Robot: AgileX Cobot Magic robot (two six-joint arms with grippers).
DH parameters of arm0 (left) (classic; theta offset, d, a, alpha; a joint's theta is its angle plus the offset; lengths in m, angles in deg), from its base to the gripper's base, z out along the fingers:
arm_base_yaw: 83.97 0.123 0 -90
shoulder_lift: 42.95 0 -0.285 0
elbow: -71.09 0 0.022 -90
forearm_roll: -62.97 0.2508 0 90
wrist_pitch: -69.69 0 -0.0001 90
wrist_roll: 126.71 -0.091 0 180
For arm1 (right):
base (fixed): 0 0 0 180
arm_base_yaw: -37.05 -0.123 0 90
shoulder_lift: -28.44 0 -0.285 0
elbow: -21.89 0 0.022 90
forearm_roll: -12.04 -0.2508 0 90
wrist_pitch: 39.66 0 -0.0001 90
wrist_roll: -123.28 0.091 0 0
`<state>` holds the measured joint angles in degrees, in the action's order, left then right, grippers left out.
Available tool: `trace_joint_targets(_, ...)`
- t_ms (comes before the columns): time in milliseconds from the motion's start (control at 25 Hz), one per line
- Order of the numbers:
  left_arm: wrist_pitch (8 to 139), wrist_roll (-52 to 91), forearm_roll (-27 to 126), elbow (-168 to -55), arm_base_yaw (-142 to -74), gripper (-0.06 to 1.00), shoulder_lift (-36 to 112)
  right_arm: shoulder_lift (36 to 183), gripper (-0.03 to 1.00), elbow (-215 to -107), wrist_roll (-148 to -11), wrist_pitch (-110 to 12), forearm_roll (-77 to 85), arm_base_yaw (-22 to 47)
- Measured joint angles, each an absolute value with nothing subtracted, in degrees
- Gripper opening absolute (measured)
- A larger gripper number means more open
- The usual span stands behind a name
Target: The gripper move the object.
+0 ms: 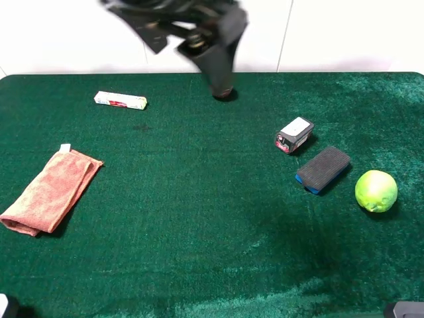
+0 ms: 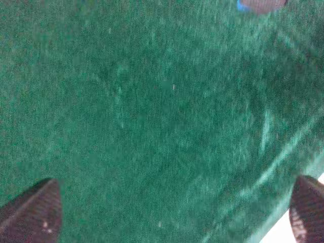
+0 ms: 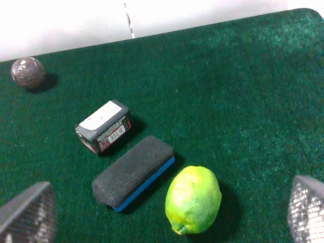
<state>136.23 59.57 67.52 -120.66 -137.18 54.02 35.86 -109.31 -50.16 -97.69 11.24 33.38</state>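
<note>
The object, a small dark grey box (image 1: 295,134) with a white label and a reddish end face, lies on the green cloth right of the middle. It also shows in the right wrist view (image 3: 104,126). My right gripper (image 3: 167,212) is open and empty, well short of the box and above the cloth. My left gripper (image 2: 169,217) is open and empty over bare cloth, and its view is blurred. A blurred black arm (image 1: 205,33) hangs over the back middle of the table. It carries my left gripper.
A black-and-blue sponge block (image 1: 323,169) lies just in front of the box, with a green lime (image 1: 375,191) to its right. A long white-and-red box (image 1: 120,100) lies at the back left and an orange towel (image 1: 52,190) at the left. A small dark ball (image 3: 28,72) sits at the back.
</note>
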Motion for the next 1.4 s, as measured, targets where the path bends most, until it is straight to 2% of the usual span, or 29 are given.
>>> trace_joint_targets(400, 136.23, 59.93, 67.36, -102.22, -137.18, 0.99, 34.5, 35.86, 0.7, -109.31, -50.16, -97.69, 11.24, 33.38)
trace_joint_targets(840, 136.34, 62.35, 69.48, -88.96, -136.09, 0.99, 14.06, 35.86, 0.7, -109.31, -50.16, -97.69, 11.24, 33.38)
trace_joint_targets(1040, 136.34, 62.55, 69.82, -82.35, -127.48, 0.99, 7.38, 35.86, 0.7, -109.31, -50.16, -97.72, 11.24, 33.38)
trace_joint_targets(1400, 136.38, 62.49, 68.91, -72.2, -105.97, 0.99, -5.33, 35.86, 0.7, -109.31, -50.16, -97.72, 11.24, 33.38)
